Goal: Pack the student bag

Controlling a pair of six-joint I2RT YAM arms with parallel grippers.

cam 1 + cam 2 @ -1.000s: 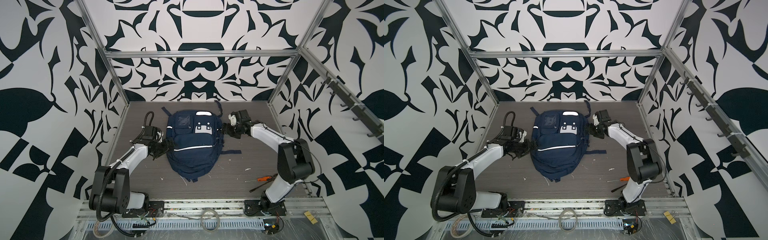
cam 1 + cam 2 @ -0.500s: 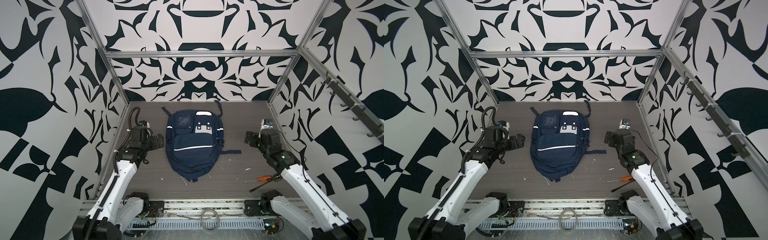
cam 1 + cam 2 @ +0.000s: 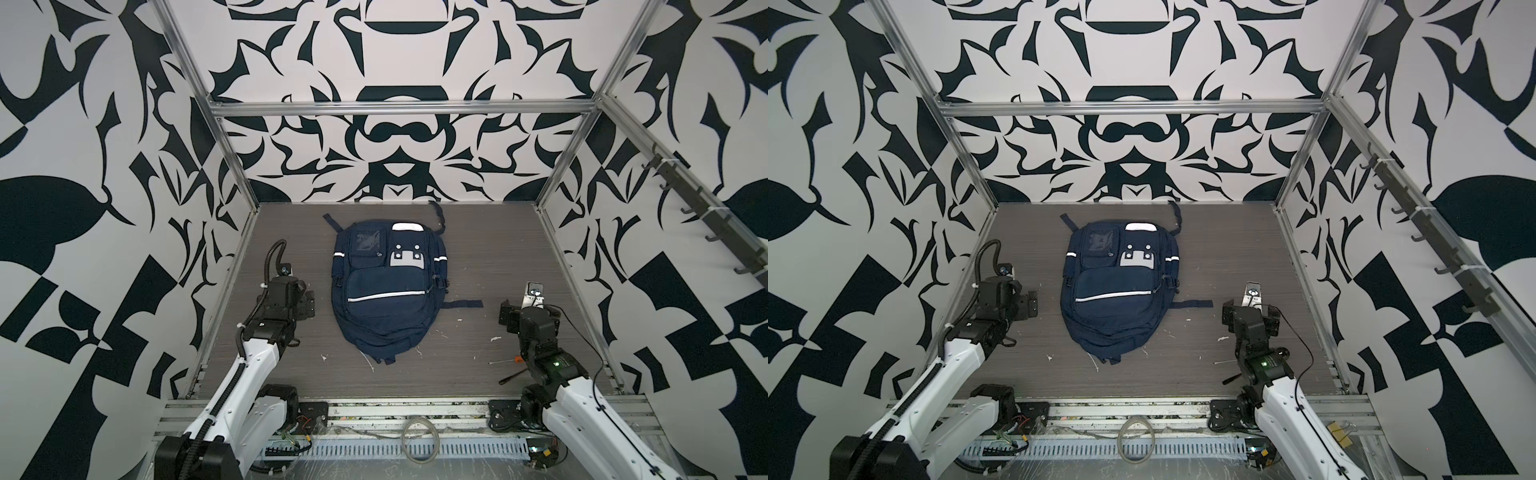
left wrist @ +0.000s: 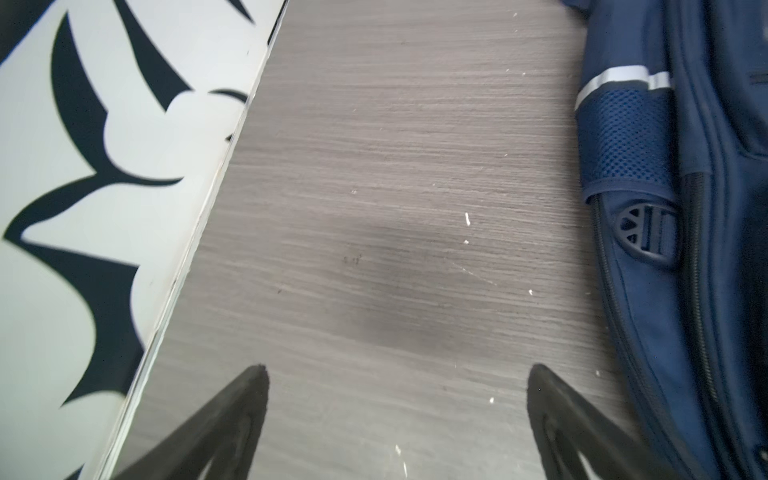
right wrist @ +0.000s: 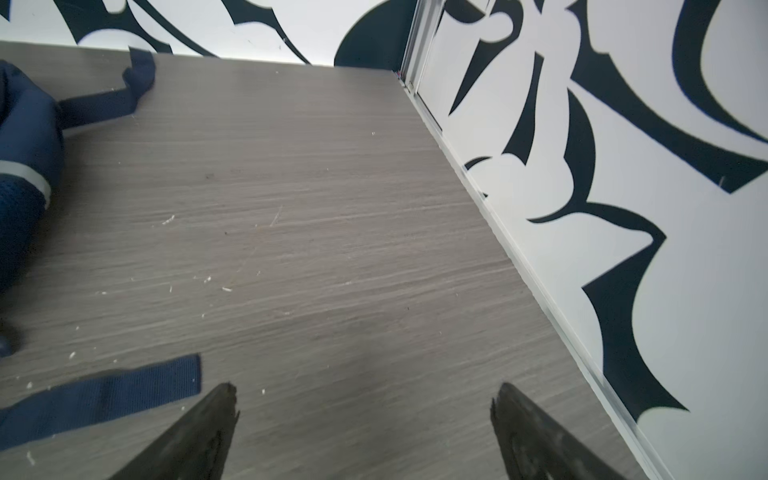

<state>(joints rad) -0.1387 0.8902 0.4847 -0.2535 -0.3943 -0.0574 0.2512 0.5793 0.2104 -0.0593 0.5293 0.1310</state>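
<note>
Left hand [image 4: 397, 374] and right hand [image 5: 361, 392] had drawn back from the student bag [image 3: 384, 316] since a second before — both spread wide, empty, navy fabric bag lay flat mid-tabletop [image 3: 498, 249], mesh side pocket [image 4: 623, 137], reflective stripes [image 3: 386, 295], grey wood-grain surface.

Orange tool [image 3: 517, 360] on table [image 3: 498, 249], front-rt; white specks [image 3: 494, 338].

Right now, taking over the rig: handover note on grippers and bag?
Left gripper: open, empty, over bare table left of the student bag.
Right gripper: open, empty, right of the bag, by its loose strap.
Bag: flat mid-table, front up, pockets look zipped.
Done: seemingly packed; contents not visible.
Left: likely nothing; only two tools lie loose, front right.
</note>
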